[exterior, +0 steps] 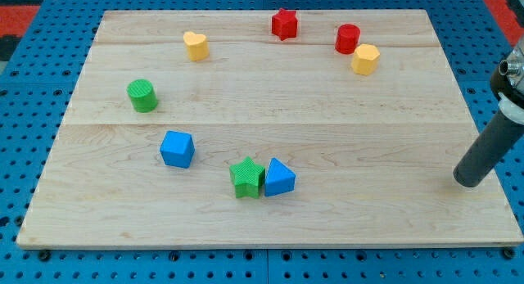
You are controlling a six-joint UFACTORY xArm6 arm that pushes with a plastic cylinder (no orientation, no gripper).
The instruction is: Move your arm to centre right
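My tip (468, 182) rests on the wooden board (368, 218) near its right edge, a little below mid-height. The dark rod slants up to the view's right. No block touches it. The blue triangular block (279, 178) and the green star (246, 178) are far to the tip's left and touching each other. A blue cube (177, 148) lies further left. A green cylinder (142, 96) stands at the left. A yellow heart-shaped block (196, 45), a red star (284, 24), a red cylinder (347, 38) and a yellow hexagonal block (365, 59) lie along the top.
The board lies on a blue perforated table (491, 38). The arm's grey and white body (512, 79) shows at the view's right edge above the rod.
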